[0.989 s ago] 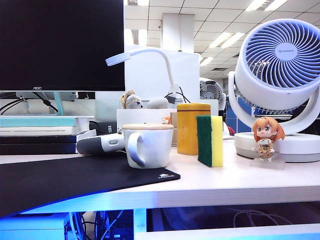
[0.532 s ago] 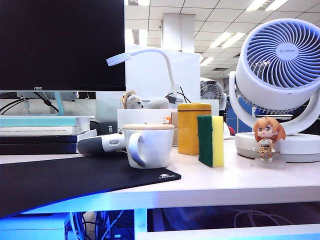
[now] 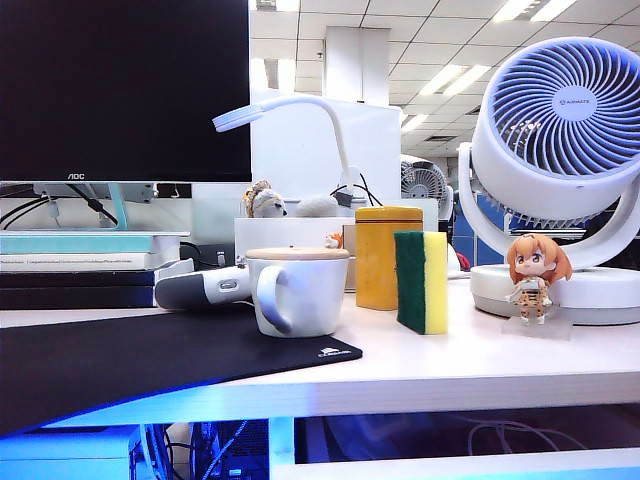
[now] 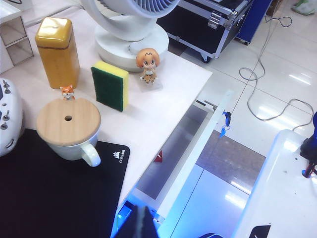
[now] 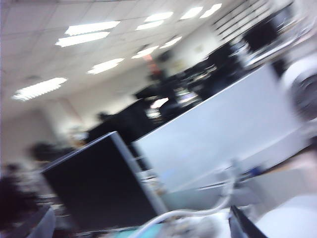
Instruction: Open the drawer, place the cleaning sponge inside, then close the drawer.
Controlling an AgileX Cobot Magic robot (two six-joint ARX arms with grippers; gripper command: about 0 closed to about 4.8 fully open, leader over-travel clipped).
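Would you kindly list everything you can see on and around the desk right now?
cleaning sponge: one, yellow and green, upright beside the tin.
drawer: one, white, pulled open below the desk edge.
tin: one, yellow, behind the sponge.
mug: one, white, wooden lid, on the mat's edge.
mat: one, black.
fan: one, white.
figurine: one, orange-haired, before the fan.
lamp: one, white.
monitor: one, black.
left gripper: dark tip near the drawer's blue-lit corner.
right gripper: dark fingertip, picture blurred.
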